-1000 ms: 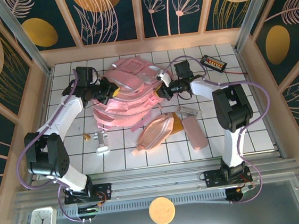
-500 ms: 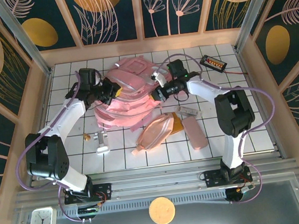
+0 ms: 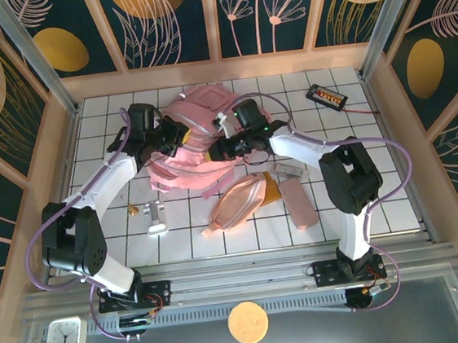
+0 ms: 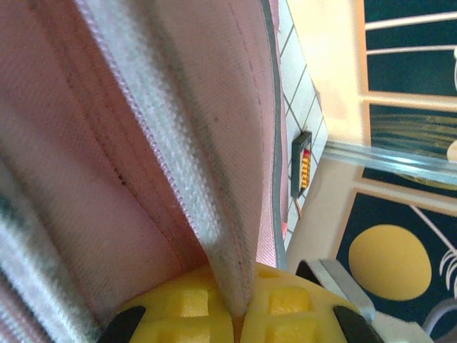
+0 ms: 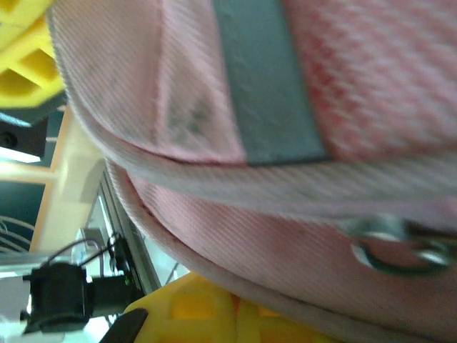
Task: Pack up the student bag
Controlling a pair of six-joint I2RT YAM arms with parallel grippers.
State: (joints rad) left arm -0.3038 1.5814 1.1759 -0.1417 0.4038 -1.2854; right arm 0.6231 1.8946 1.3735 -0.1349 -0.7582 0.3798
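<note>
Left claw, right claw clamped.

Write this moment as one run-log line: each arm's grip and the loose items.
left fingers: shut on student bag edge | right fingers: shut on student bag | oval pouch, flat pink case: on table beside bag

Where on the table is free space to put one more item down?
Bare tiles: the near strip before the peach pouch and pink case; the right side, between the black device and the case. Crowded: around the student bag.
</note>
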